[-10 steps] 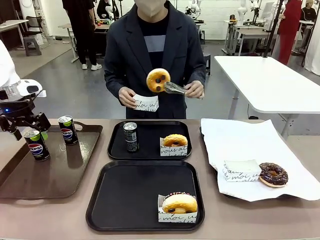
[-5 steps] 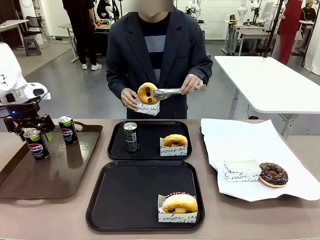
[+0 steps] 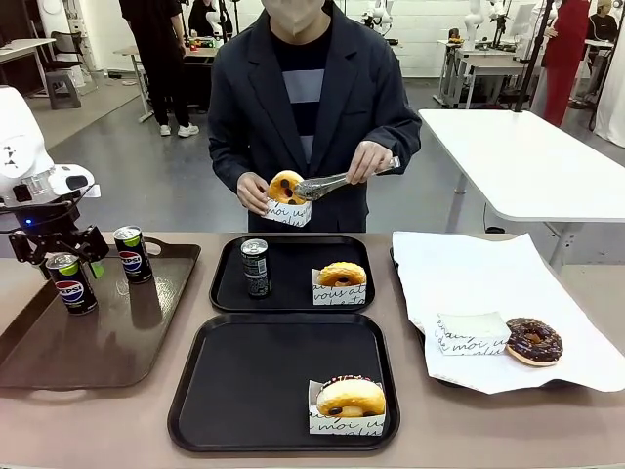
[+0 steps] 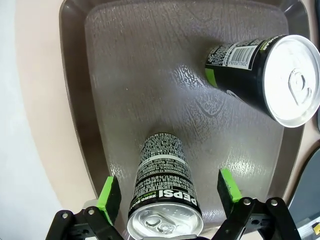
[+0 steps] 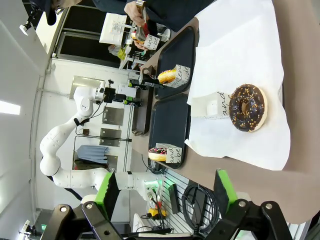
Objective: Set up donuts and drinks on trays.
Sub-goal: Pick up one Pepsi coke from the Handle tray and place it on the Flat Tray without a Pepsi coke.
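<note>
Black, green-padded left gripper [image 4: 169, 192] is hanging over the large brown plastic tray [image 4: 125, 75], jaws spread wide and straddling the silver top of a dark slim Pepsi can [image 4: 161, 200] with a green band. A gap is showing at each pad; no contact. The can is standing upright near the tray's left side. A second Pepsi can [image 3: 131, 254] is standing upright just beyond it, apart from it, toward the tray's far edge.

The person at the far side is gripping silver metal tongs [image 3: 332, 183] in one hand [image 3: 367, 160]. The tongs are holding a golden-brown ring donut [image 3: 284, 186] at the mouth of a white paper sleeve [image 3: 288, 212] with script lettering, held in the other hand [image 3: 251, 191].

The far black rounded-square tray [image 3: 293, 293] is carrying a black-and-silver slim can [image 3: 255, 267] upright at its left and a sleeved plain donut [image 3: 342, 278] at its right. The near black tray [image 3: 254, 381] is carrying one sleeved donut [image 3: 350, 399] in its near right corner.

The right gripper [image 5: 165, 192] is hovering with jaws wide apart, nothing between them. A chocolate-iced donut [image 5: 247, 107] is lying on the white paper sheet [image 5: 240, 40], touching an empty sleeve [image 5: 212, 107].
</note>
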